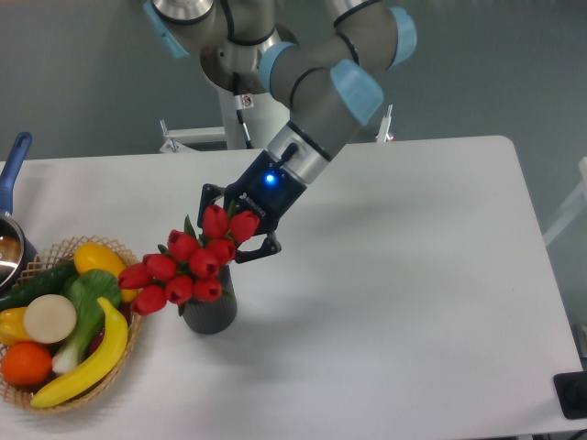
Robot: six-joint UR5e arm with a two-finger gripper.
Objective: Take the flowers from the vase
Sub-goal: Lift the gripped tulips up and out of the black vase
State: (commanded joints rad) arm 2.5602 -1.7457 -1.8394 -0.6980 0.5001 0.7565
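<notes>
Far left, a blue-handled metal pot [11,234] sits half out of frame at the white table's [413,302] edge; beside it a round wicker basket [128,341] cradles a yellow banana, an orange and greens, parked clear of the action; now the bunch of red tulip buds with green leaves [188,266] leans left out of the small dark ribbed cylindrical vase [211,310], stems down in its mouth, so the vase props them upright; and here is the black two-finger end effector [240,234], angled in from upper right behind the top buds, likely aiming for the stems; whether it is clenched or released I cannot tell, blooms hide its tips.
</notes>
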